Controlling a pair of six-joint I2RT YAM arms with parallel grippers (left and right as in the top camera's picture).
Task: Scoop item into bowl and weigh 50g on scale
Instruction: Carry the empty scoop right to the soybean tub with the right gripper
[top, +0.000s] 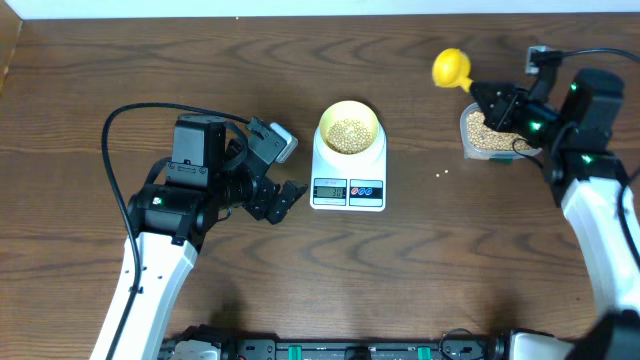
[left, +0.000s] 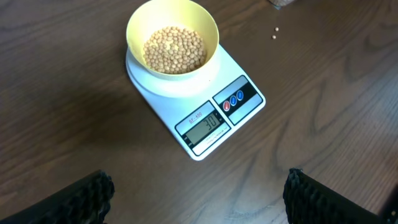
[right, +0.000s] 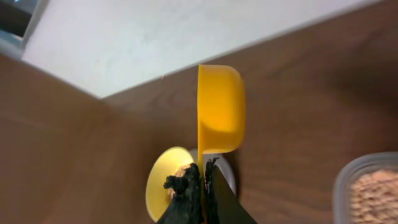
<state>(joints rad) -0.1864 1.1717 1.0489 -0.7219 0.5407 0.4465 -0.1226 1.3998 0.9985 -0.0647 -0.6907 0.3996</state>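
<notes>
Beans (left: 174, 50): small, round, tan-beige. I see a shallow heap of them covering the bottom of the bowl (left: 149, 15).
Bowl: pale yellow and round, sitting on the scale (left: 155, 93) platform.
Scale: white with rounded corners. The grey display seems to read 30, though I can't swear to the digits.
Spares: more beans fill the clear tub (top: 487, 135) at the right, and a stray pair lies on the table (top: 120, 60) between scale and tub.
Right gripper (right: 204, 180): clamped on the handle of the bright yellow scoop (right: 219, 106), which is held up beside the tub.
Left gripper (left: 199, 196): fingers spread wide and holding nothing, just left of the scale's front.
</notes>
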